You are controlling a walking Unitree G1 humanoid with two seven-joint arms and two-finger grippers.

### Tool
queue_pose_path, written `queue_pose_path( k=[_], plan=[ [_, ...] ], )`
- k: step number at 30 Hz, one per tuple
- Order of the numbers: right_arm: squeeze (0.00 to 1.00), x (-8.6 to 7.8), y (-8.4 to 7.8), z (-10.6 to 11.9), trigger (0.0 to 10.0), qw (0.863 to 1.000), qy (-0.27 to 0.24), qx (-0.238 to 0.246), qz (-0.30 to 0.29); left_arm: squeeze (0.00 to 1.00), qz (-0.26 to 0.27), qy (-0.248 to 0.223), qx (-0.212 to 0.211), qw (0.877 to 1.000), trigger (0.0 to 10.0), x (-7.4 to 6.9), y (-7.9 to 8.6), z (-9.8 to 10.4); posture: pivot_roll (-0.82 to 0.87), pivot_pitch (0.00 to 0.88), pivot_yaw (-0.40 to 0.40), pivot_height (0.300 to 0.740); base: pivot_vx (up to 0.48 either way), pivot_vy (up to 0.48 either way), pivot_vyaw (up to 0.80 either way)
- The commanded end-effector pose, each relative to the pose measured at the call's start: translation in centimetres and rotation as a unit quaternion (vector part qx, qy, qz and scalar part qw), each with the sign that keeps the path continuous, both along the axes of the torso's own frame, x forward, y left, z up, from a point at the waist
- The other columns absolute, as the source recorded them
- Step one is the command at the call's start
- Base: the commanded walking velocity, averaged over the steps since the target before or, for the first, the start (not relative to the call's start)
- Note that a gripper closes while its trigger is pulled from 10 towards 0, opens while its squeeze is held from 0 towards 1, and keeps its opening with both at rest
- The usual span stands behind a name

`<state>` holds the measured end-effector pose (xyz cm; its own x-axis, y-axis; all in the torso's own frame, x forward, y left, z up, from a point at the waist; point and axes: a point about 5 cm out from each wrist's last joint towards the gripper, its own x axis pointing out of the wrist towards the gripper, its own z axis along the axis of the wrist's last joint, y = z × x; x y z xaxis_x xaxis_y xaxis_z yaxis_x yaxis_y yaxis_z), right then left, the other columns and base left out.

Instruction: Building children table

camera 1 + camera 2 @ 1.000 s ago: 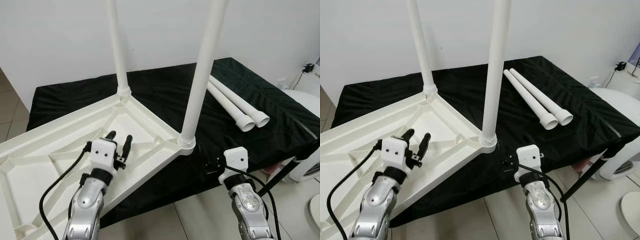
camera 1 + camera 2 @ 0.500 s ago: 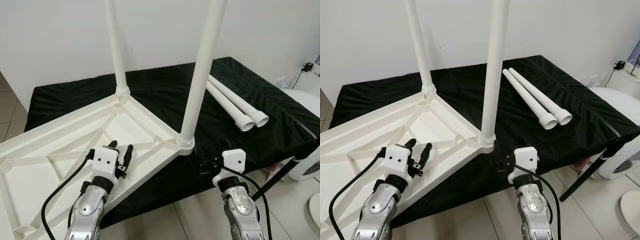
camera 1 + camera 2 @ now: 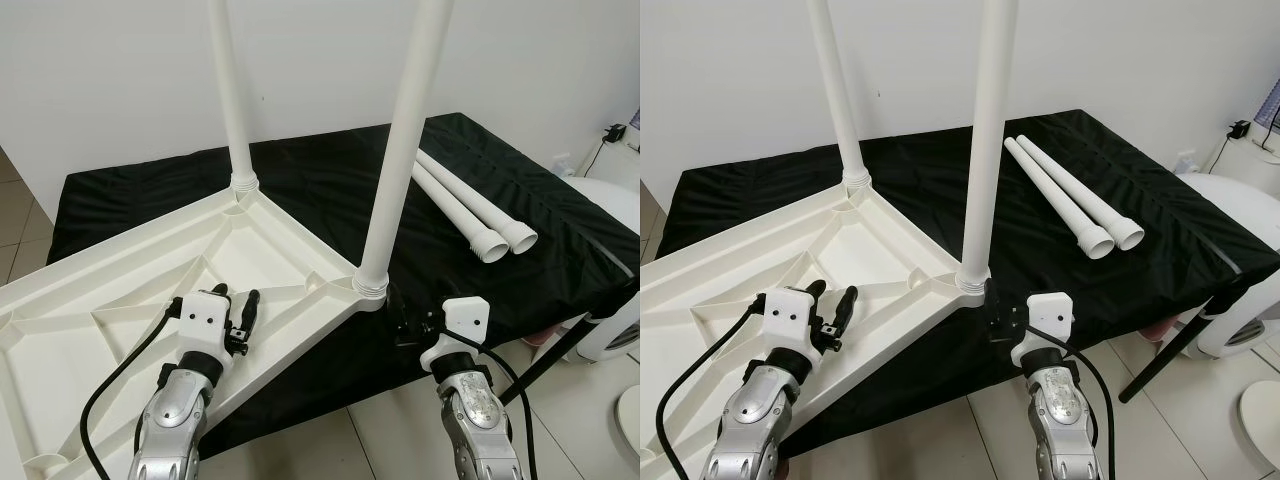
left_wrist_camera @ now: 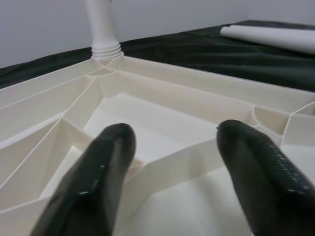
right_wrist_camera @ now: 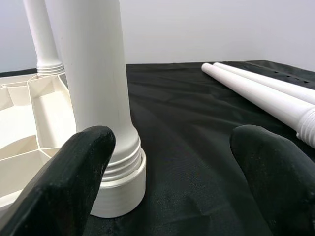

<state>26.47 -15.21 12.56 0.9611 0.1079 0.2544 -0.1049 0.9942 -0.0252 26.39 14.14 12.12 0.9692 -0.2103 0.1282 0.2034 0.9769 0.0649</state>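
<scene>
The white children's table top (image 3: 120, 290) lies upside down on a surface covered with black cloth (image 3: 320, 190). Two white legs stand screwed into it, one at the far corner (image 3: 229, 90) and one at the near corner (image 3: 398, 160). Two loose legs (image 3: 470, 212) lie side by side on the cloth to the right. My left gripper (image 3: 238, 297) is open just above the ribbed underside (image 4: 162, 118), holding nothing. My right gripper (image 3: 405, 326) is open and empty at the cloth's front edge, beside the near leg's threaded base (image 5: 115, 167).
The covered surface ends just in front of both grippers, with tiled floor (image 3: 380, 440) below. A black stand strut (image 3: 545, 360) and a white rounded object (image 3: 618, 330) are at the right. A white wall (image 3: 120, 80) rises close behind.
The left gripper has come down slightly. The right gripper shifted left, closer to the near leg's base.
</scene>
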Motion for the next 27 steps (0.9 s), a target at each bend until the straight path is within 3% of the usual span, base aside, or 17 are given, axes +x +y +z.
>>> queue_pose_path(
  k=[1, 2, 3, 11, 12, 14, 15, 17, 18, 19, 20, 21, 22, 23, 24, 25, 27],
  plan=[
    [0.0, 0.1, 0.3, 0.2, 10.0, 1.0, -0.002, 0.005, 0.007, 1.0, 0.043, -0.013, -0.01, 0.999, 10.0, 0.0, 0.3, 0.5, -0.06, 0.052, 0.039, 0.74, 0.0, 0.0, 0.0],
    [0.0, 0.1, 0.4, 0.3, 10.0, 1.0, -0.002, 0.007, 0.009, 1.0, 0.042, -0.016, -0.006, 0.999, 10.0, 0.1, 0.3, 0.6, -0.06, 0.052, 0.04, 0.74, 0.0, 0.0, 0.0],
    [1.0, 0.2, 0.5, 0.4, 10.0, 1.0, -0.005, 0.005, 0.014, 1.0, 0.038, -0.021, -0.001, 0.999, 10.0, 0.1, 0.3, 0.7, -0.06, 0.052, 0.038, 0.74, 0.0, 0.0, 0.0],
    [0.82, 0.3, 0.7, 0.6, 10.0, 1.0, -0.008, -0.005, 0.017, 0.29, 0.022, -0.032, 0.022, 0.999, 10.0, -0.1, 0.2, 1.2, -0.05, 0.053, 0.034, 0.74, 0.0, 0.0, 0.0],
    [0.0, 0.3, 0.7, 0.6, 10.0, 1.0, -0.008, -0.006, 0.017, 0.0, 0.025, -0.028, 0.02, 0.999, 10.0, -0.1, 0.3, 1.2, -0.05, 0.058, 0.035, 0.74, 0.0, 0.0, 0.0],
    [0.0, 0.2, 0.8, 0.6, 10.0, 1.0, -0.006, -0.001, 0.024, 0.0, 0.026, -0.028, 0.015, 0.999, 10.0, -0.2, 0.3, 1.2, -0.05, 0.059, 0.035, 0.74, 0.0, 0.0, 0.0],
    [1.0, 0.2, 0.8, 0.6, 10.0, 1.0, -0.007, 0.003, 0.024, 1.0, 0.009, -0.037, 0.004, 0.999, 10.0, -0.5, 0.1, 1.5, -0.04, 0.058, 0.034, 0.74, 0.0, 0.0, 0.0],
    [1.0, 0.2, 0.8, 0.6, 10.0, 1.0, -0.009, -0.007, 0.018, 1.0, 0.006, -0.039, 0.005, 0.999, 10.0, -0.5, 0.0, 1.5, -0.04, 0.061, 0.032, 0.74, 0.0, 0.0, 0.0],
    [0.0, 0.2, 0.9, 0.6, 10.0, 1.0, -0.009, -0.009, 0.021, 1.0, 0.007, -0.038, 0.016, 0.999, 10.0, -0.5, -0.1, 1.4, -0.04, 0.061, 0.032, 0.74, 0.0, 0.0, 0.0],
    [0.0, 0.3, 1.0, 0.6, 10.0, 1.0, -0.008, -0.01, 0.025, 1.0, 0.008, -0.036, 0.026, 0.999, 10.0, -0.5, -0.1, 1.4, -0.04, 0.061, 0.032, 0.74, 0.0, 0.0, 0.0],
    [0.0, 0.3, 1.0, 0.6, 10.0, 1.0, -0.008, -0.009, 0.028, 0.0, 0.009, -0.035, 0.032, 0.999, 10.0, -0.5, -0.2, 1.3, -0.04, 0.061, 0.032, 0.74, 0.0, 0.0, 0.0],
    [0.0, 0.3, 1.0, 0.6, 10.0, 1.0, -0.008, -0.009, 0.028, 0.0, 0.009, -0.035, 0.032, 0.999, 10.0, -0.5, -0.2, 1.3, -0.04, 0.061, 0.032, 0.74, 0.0, 0.0, 0.0],
    [1.0, 0.3, 1.0, 0.6, 10.0, 1.0, -0.008, -0.009, 0.028, 0.0, 0.009, -0.035, 0.022, 0.999, 10.0, -0.5, -0.2, 1.3, -0.04, 0.06, 0.029, 0.74, 0.0, 0.0, 0.0],
    [0.96, 0.3, 0.8, 0.7, 10.0, 1.0, -0.009, -0.012, 0.025, 0.0, 0.007, -0.036, 0.019, 0.999, 10.0, -0.4, -0.3, 1.4, -0.04, 0.057, 0.028, 0.74, 0.0, 0.0, 0.0],
    [0.0, 0.3, 0.7, 0.7, 10.0, 1.0, -0.008, -0.013, 0.026, 0.0, 0.006, -0.039, 0.017, 0.999, 10.0, -0.4, -0.4, 1.5, -0.04, 0.057, 0.028, 0.74, 0.0, 0.0, 0.0],
    [1.0, 0.4, 0.6, 0.8, 10.0, 0.999, -0.011, -0.014, 0.027, 1.0, 0.009, -0.041, 0.011, 0.999, 10.0, -0.3, -0.4, 1.7, -0.05, 0.053, 0.028, 0.74, 0.0, 0.0, 0.0],
    [1.0, 0.4, 0.6, 0.9, 10.0, 0.999, -0.014, -0.015, 0.028, 1.0, 0.012, -0.042, 0.008, 0.999, 10.0, -0.2, -0.3, 1.8, -0.05, 0.053, 0.028, 0.74, 0.0, 0.0, 0.0]
  ],
)
